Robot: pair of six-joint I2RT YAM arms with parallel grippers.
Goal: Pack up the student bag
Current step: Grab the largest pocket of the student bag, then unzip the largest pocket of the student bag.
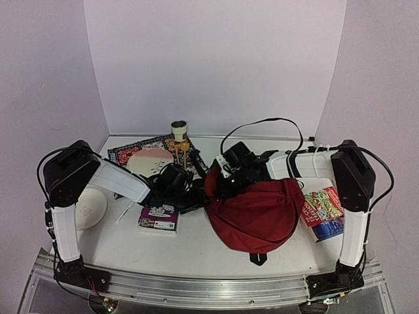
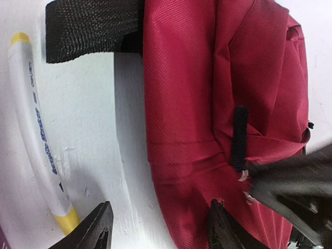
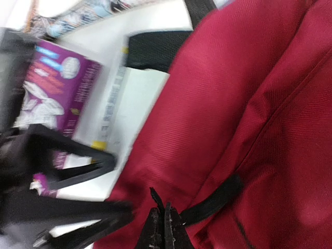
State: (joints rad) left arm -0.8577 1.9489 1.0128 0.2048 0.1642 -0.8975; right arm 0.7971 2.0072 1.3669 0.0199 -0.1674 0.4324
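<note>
The student bag (image 1: 258, 209), dark red with black straps, lies in the middle of the table. My left gripper (image 2: 161, 207) stands open at the bag's left edge, with one finger over the white table and the other over the red fabric (image 2: 187, 104). My right gripper (image 3: 161, 210) is pressed shut on the bag's upper left part. A thin black sliver shows between its tips, at the end of a short black tab (image 3: 215, 199) sewn to the bag. The left wrist view shows the same tab (image 2: 238, 137) with the right fingers at its lower end.
A white marker with yellow ends (image 2: 39, 129) lies on the table just left of the bag, beside a purple box (image 1: 158, 218). A black strap (image 2: 88, 26) sticks out of the bag. A colourful book (image 1: 323, 212) lies right of the bag, and a white round thing (image 1: 88, 208) far left.
</note>
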